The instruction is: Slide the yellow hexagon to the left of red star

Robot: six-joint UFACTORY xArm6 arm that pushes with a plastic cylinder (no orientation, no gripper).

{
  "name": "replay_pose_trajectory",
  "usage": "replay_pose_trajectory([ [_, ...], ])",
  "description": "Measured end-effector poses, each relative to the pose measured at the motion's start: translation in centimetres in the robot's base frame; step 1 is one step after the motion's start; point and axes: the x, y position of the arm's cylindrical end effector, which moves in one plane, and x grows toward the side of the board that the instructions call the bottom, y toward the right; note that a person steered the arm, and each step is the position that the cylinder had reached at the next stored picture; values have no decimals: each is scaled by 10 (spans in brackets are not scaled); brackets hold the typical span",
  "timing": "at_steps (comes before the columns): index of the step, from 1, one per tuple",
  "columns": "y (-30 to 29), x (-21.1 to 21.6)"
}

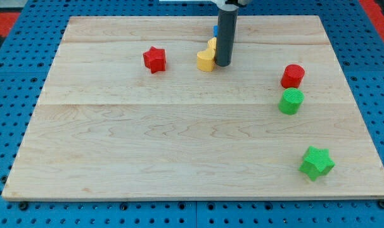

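The red star (154, 59) lies in the upper left part of the wooden board (147, 139). A yellow block (205, 61), rounded and heart-like, lies to its right. A second yellow block (211, 44), mostly hidden by the rod, sits just above it; its shape cannot be made out. My tip (222, 64) stands right beside the lower yellow block, touching its right side. A blue block (215, 30) peeks out behind the rod, mostly hidden.
A red cylinder (293, 75) and a green cylinder (291, 101) stand close together at the view's right. A green star (317, 163) lies at the lower right. A blue pegboard surrounds the board.
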Motion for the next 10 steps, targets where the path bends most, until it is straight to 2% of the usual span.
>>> replay_pose_trajectory([
  [1, -2, 5],
  [2, -37, 1],
  [3, 10, 20],
  [4, 62, 13],
  [5, 63, -30],
  [7, -19, -62],
  [8, 27, -46],
  [9, 27, -24],
  [10, -19, -54],
])
